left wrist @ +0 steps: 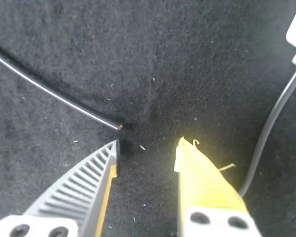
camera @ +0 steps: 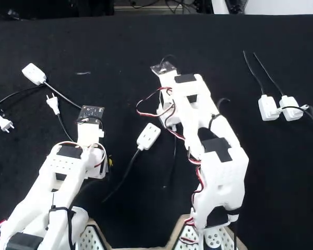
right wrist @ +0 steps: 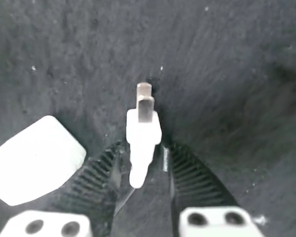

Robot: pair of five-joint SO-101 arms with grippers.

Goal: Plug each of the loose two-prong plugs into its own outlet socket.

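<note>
In the right wrist view my right gripper (right wrist: 140, 148) is closing on a white two-prong plug (right wrist: 144, 123), its prongs pointing away at the black cloth. A white outlet socket (right wrist: 34, 158) lies close beside it; in the high view this socket (camera: 148, 135) rests between the two arms. My left gripper (left wrist: 148, 143) is open just above the cloth, holding nothing, with the end of a black cable (left wrist: 119, 127) near one fingertip. Two loose white plugs (camera: 52, 104) (camera: 4, 123) and another socket (camera: 34, 74) lie at the far left.
Two white sockets (camera: 268, 108) (camera: 289, 108) with plugs in them sit side by side at the right, black cables running off them. A black cable (camera: 122, 174) trails from the middle socket toward the arm bases. Black cloth (camera: 104, 47) covers the table.
</note>
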